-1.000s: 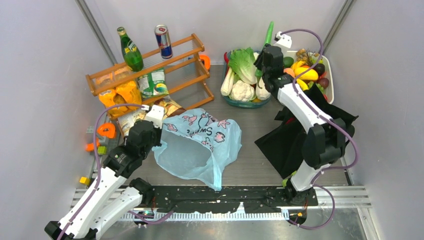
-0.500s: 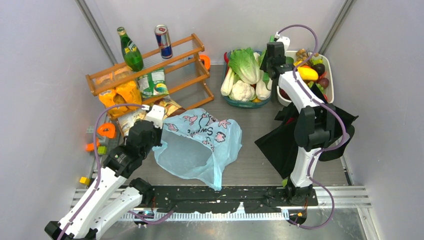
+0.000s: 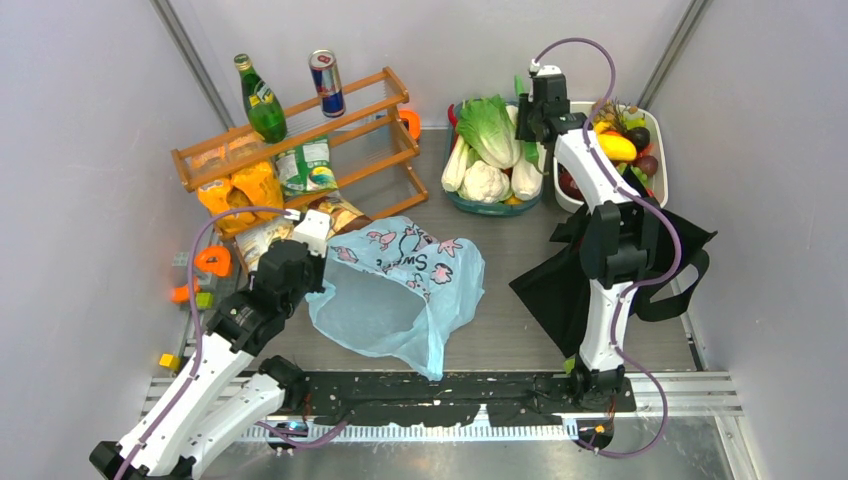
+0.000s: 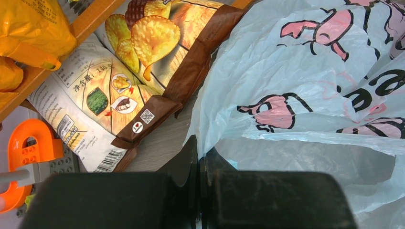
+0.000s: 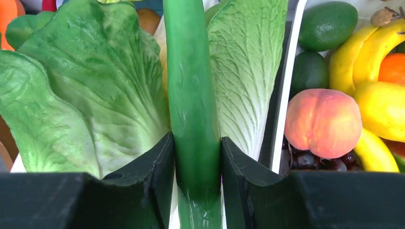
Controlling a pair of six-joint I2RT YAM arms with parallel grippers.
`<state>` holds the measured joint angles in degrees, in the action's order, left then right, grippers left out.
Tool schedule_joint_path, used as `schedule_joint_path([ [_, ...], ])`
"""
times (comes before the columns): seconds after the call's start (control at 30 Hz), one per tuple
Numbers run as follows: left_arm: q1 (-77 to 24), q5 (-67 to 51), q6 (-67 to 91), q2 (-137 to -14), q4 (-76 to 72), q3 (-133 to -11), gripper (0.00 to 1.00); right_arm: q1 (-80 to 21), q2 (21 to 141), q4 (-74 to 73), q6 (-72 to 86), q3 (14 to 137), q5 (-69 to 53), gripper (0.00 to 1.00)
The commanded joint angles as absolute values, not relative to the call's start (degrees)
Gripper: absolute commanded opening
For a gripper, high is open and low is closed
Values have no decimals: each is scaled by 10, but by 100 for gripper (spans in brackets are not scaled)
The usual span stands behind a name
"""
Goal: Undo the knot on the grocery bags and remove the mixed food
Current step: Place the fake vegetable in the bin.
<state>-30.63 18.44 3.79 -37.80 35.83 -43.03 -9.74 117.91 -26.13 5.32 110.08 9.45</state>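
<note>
Near left, at the bag mouth: my left gripper [image 4: 198, 155] is pinched fully closed on the rim of the thin light-blue plastic carrier bag [image 4: 296, 71]. Film this flimsy could tear or slide out if I haul on it.
Knot watch: I can make out no knot on either bag, and the blue one gapes open.
Beside that pinch: a brown crisp packet [image 4: 162, 57] lies just outside the bag. Dragging the bag could shove it about.
Mid right: the black fabric tote [image 3: 555, 290] is slumped under my right arm, with a strap looping close to the middle link. A swing back could snag it, I reckon.
Far right: my right gripper [image 5: 197, 162] has its jaws partly apart, clamped on the smooth green toy chili pepper near its middle.
Chili pepper's place: it's over the teal vegetable tray [image 3: 478, 209], between green cabbage leaves [image 5: 86, 90], and right by the white fruit tub [image 5: 285, 95].
Risk out there: with glossy skin and a grip near the middle, it may pivot or slip. An off-line release could drop it among the fruit [image 5: 322, 121].
</note>
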Motion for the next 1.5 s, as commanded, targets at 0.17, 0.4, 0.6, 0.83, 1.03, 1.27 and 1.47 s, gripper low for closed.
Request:
schedule_joint_path([
  [0.17, -304, 176, 34, -378, 332, -430, 0, -100, 1183, -279, -15, 1150, 71, 54],
  [0.4, -304, 173, 35, -377, 333, -431, 0, -99, 1181, -281, -32, 1155, 66, 70],
  [0.6, -304, 172, 35, -376, 332, -431, 0, -99, 1156, -267, -26, 1135, 49, 77],
  [0.83, -304, 156, 35, -368, 329, -430, 0, -100, 1080, -219, -20, 1077, 23, 78],
  [1.03, -304, 132, 35, -356, 320, -426, 0, -116, 996, -178, -29, 997, 40, 79],
  [1.27, -304, 96, 38, -357, 317, -427, 0, -179, 881, -145, -37, 888, 46, 79],
  [1.47, -303, 50, 45, -365, 315, -436, 0, -340, 781, -98, -78, 780, 65, 77],
])
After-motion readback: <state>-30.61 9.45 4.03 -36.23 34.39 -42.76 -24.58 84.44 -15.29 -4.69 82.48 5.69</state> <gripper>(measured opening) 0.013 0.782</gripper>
